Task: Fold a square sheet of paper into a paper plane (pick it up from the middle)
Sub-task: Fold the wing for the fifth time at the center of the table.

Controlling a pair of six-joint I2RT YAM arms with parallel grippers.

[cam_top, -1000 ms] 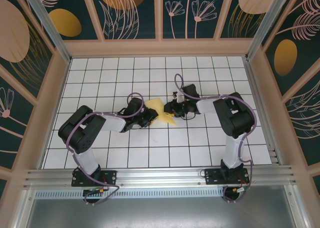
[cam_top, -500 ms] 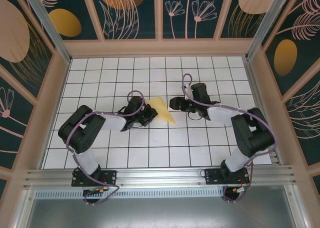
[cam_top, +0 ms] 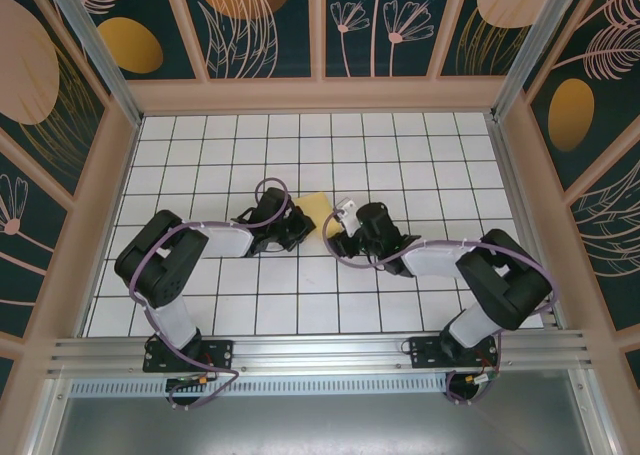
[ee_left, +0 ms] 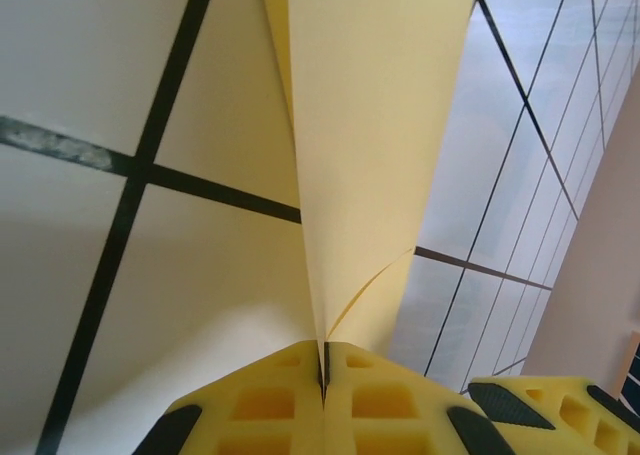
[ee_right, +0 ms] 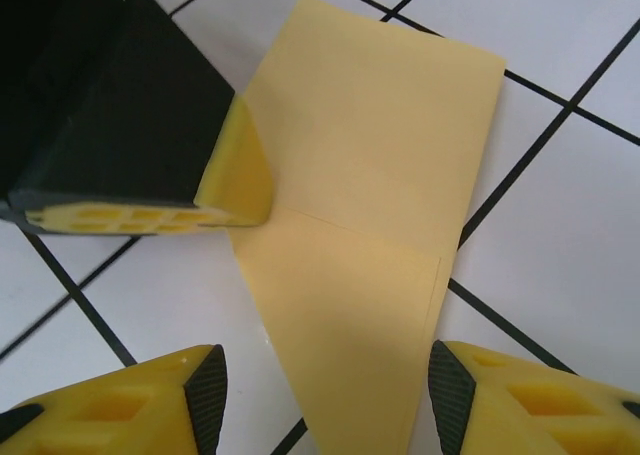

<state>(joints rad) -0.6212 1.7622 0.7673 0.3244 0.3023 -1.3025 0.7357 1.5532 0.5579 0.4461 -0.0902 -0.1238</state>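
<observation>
A white gridded worktop [cam_top: 400, 155] sits inside leaf-painted walls. The folded yellow sheet of paper [cam_top: 313, 207] is near its middle, between the 2 arms. The left tool [ee_left: 323, 360] is pressed together, pinching the paper's edge. The right tool [ee_right: 325, 395] is spread, with 1 finger on either side of the paper's narrow end.
</observation>
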